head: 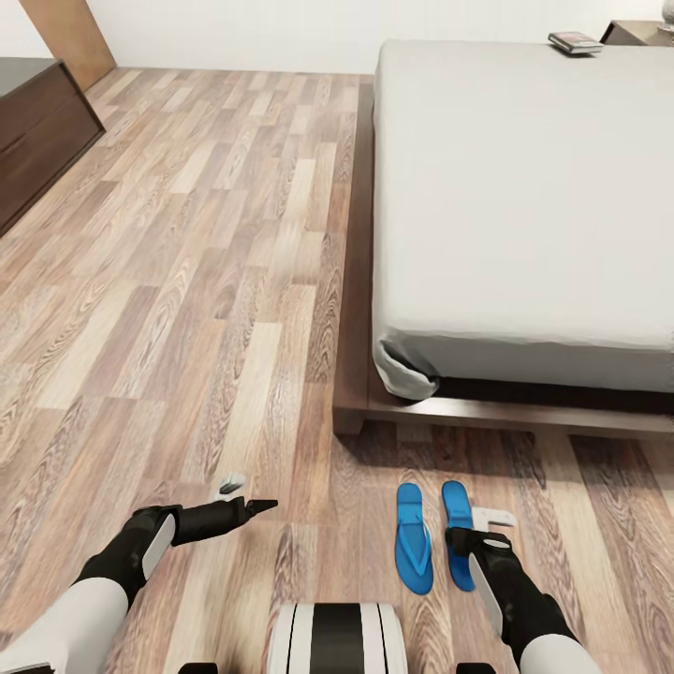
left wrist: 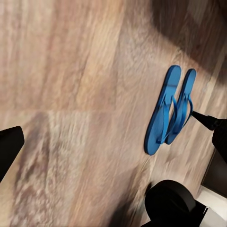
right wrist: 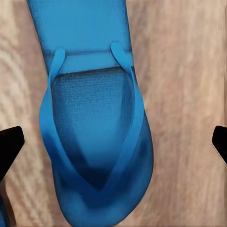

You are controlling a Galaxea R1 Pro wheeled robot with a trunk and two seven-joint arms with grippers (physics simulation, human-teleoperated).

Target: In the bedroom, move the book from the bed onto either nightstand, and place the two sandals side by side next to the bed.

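Blue flip-flops lie side by side on the wood-plank floor [head: 187, 281] just off the foot of the bed [head: 524, 187], their long edges close together, toes pointing back toward me. The left sandal [head: 413, 538] lies fully in the open; the right sandal [head: 458, 524] is partly covered at its near end by my right gripper [head: 479, 545]. Through the right wrist camera that sandal [right wrist: 97, 142] sits between my two dark fingertips [right wrist: 9, 146], which stand wide apart at either edge without touching it, so that hand is released. My left gripper [head: 255, 506] hovers low over bare planks, well apart from the pair; whether its fingers are spread or closed I cannot tell. From the left wrist camera both sandals [left wrist: 170, 111] show together on the floor. The book [head: 575, 42] rests on the far corner of the grey mattress, near the dark nightstand [head: 637, 33]. A dark wooden cabinet [head: 37, 140] stands along the left wall.
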